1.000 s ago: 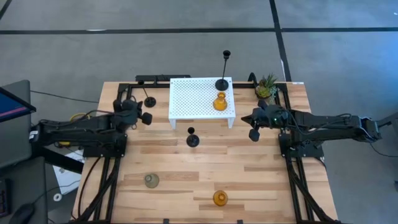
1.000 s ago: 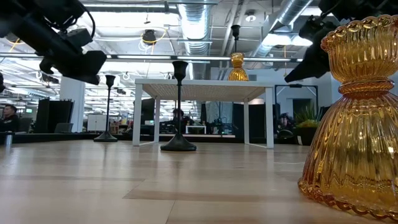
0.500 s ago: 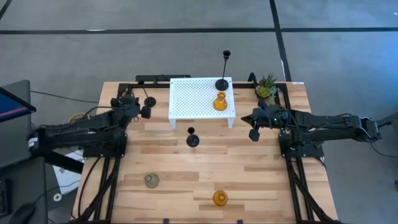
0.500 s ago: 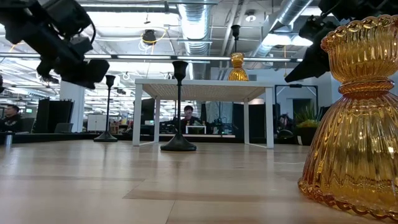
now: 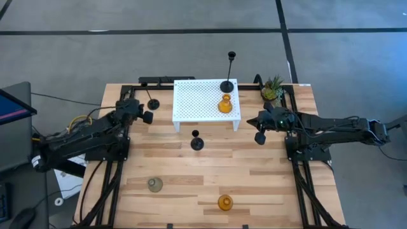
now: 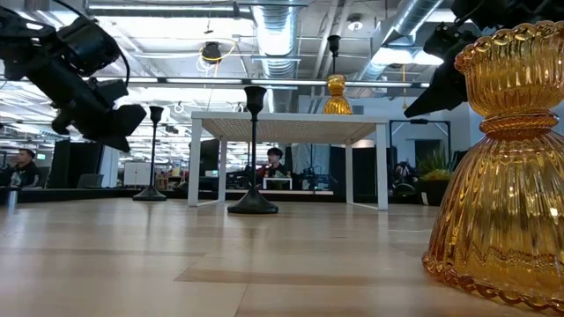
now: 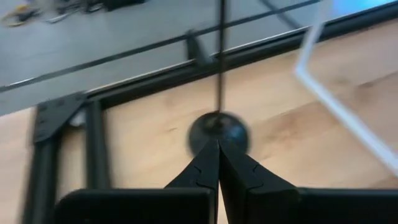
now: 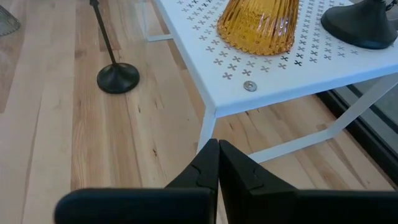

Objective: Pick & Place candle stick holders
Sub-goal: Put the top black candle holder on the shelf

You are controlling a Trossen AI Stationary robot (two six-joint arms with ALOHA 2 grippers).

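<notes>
Two candle stick holders stand on the white perforated stand [image 5: 197,102]: a tall black one [image 5: 227,84] and an amber glass one [image 5: 224,105]. On the table stand a black holder [image 5: 197,143] in front of the stand, a black one [image 5: 152,103] at the far left, a grey-green glass one [image 5: 155,184] and an amber one [image 5: 224,203] near the front edge. My left gripper [image 5: 148,117] is shut and hangs just short of the far-left black holder's base [image 7: 217,129], pointing at it. My right gripper [image 5: 259,135] is shut and hangs by the stand's right side.
A small potted plant [image 5: 273,88] stands to the right of the stand. Black frame rails [image 5: 111,165] run along both sides of the table. Bare wood lies between the stand and the two glass holders near the front edge.
My left gripper has swung round toward the table's far edge and now points at the far-left black holder. It has sunk a little and stays shut. No holder has moved.
</notes>
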